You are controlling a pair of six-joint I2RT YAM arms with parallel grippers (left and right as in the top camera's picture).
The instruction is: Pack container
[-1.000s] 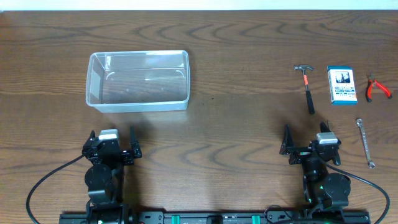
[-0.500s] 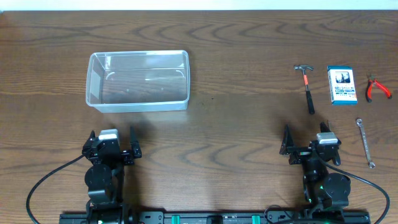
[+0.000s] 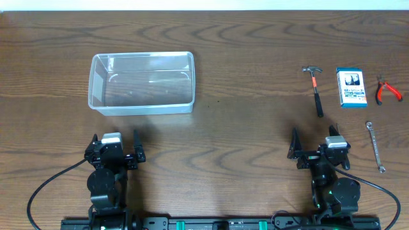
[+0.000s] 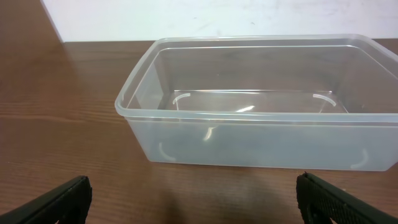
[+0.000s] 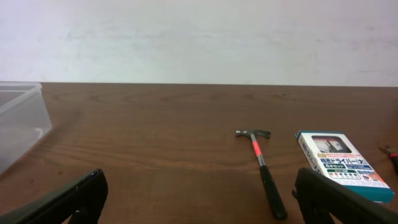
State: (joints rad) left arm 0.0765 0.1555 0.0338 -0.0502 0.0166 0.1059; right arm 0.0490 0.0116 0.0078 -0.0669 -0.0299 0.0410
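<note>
The container [image 3: 140, 106] sits empty on the far left of the desk [image 3: 249, 51], just beyond my left hand [image 3: 115, 137], which is spread wide and holds nothing. My right hand [image 3: 313, 135], at the near right, is spread and bare too. Far right lie the hammer [image 3: 315, 87], the blue-and-white box [image 3: 351, 87] and the pliers [image 3: 387, 91], with the wrench [image 3: 375, 146] nearer. I judge nothing is packed yet; every piece is left to carry across.

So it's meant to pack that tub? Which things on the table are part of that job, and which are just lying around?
For the job: the container, empty; likely to go in it: hammer, blue-and-white box, red-handled pliers, wrench.
Just lying about: only the black cables by the arm bases.
</note>
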